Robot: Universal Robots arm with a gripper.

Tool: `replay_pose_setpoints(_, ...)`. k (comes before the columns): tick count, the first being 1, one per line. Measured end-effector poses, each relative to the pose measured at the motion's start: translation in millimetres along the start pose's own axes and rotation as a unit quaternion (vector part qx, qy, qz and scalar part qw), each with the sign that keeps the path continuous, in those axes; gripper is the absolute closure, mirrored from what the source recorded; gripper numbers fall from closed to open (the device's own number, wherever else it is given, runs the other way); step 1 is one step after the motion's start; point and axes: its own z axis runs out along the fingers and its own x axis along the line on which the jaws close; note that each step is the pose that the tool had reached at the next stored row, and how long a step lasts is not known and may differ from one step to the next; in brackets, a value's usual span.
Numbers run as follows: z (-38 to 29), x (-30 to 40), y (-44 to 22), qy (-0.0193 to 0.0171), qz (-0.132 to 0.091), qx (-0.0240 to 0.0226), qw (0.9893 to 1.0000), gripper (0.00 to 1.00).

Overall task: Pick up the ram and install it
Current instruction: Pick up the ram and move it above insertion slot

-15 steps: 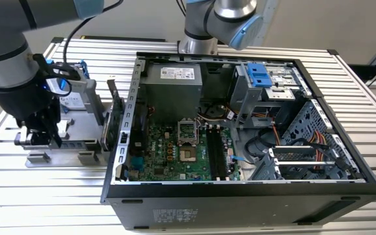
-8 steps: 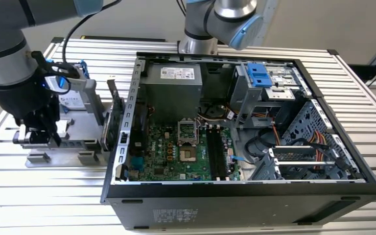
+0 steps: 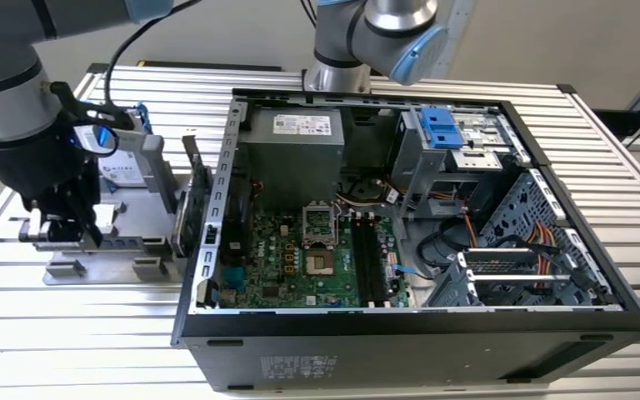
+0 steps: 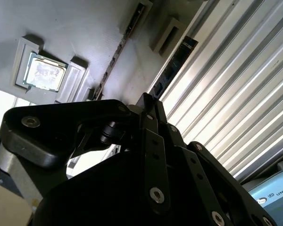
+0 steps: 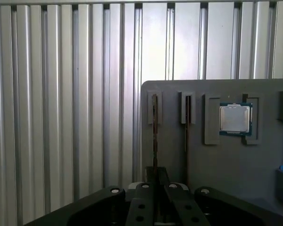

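While the gripper hangs over the grey holder near the tabletop edge at the exterior view's left, we see its jaws drawn together on the ram. The ram is held on edge above the slot nearest the holder's edge. Just beside it a second stick fills the neighbouring slot, and past that a processor lies flat. Toward the exterior view's right, the open computer case lies on its side, motherboard exposed.

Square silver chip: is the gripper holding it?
No, the square silver chip lies in a recess of the grey tray, away from the black gripper.
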Motion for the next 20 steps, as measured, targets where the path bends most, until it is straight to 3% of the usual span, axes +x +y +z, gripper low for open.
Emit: replay_pose_setpoints(20, -14.1, 0.9, 0.4, 0.0000, 0.000, 0.0000, 1.0000, 1.00)
